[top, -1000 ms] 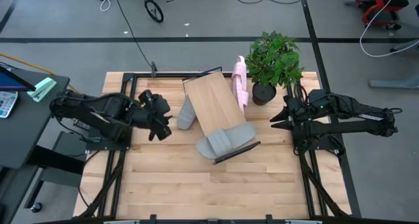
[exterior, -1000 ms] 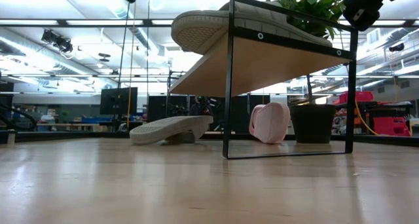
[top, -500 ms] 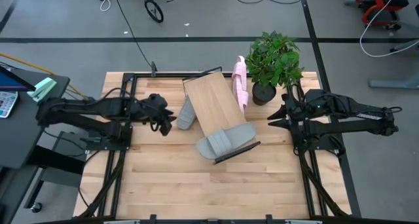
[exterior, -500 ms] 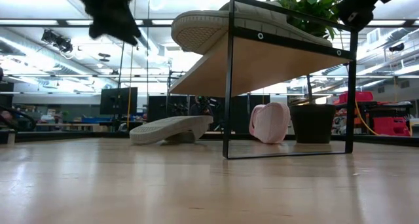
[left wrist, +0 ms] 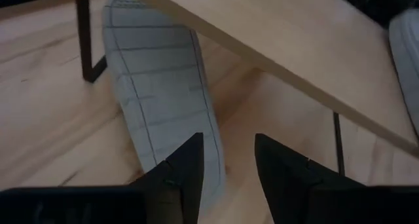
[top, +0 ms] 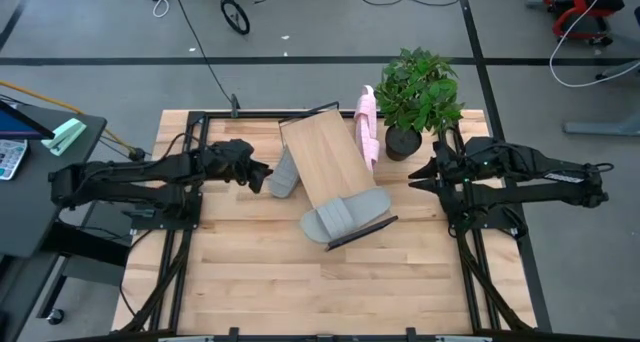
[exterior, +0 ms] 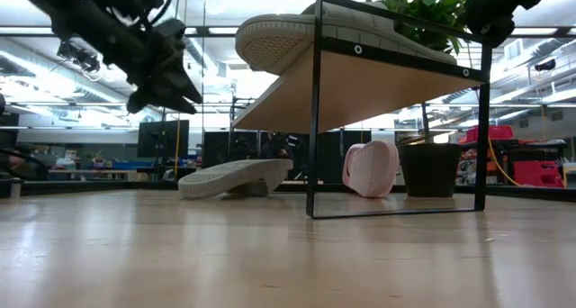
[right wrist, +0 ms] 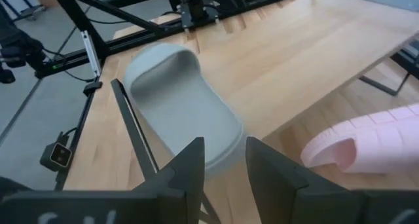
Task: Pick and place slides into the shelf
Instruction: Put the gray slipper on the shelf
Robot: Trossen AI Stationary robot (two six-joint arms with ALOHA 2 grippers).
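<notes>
- Since a second ago the left arm has lowered and turned the left gripper (top: 262,174) beside the grey slide on the table (top: 284,174); nothing else has shifted.
- Left gripper: it hangs above the tabletop (top: 250,272), and in its wrist view the two fingers (left wrist: 186,168) stand parted over the heel end of that sandal, clasping nothing.
- Grey slide on the table (left wrist: 163,96): it lies sole up, ribbed tread showing, half tucked under the left edge of the shelf (top: 325,157), long axis running roughly toward the table's far side.
- Shelf: the board sits askew, its long axis slanting from far left to near right, on a thin black frame (exterior: 315,119).
- On the shelf: only one grey slide (top: 345,217), strap up, lying crosswise at the near end against the lip.
- Pink slides (top: 367,127): they lean on edge against the shelf's right side, beside the potted plant (top: 415,92).
- Right gripper (top: 418,177): it waits right of the shelf, fingers (right wrist: 186,168) parted and empty, facing the grey slide on the board.
</notes>
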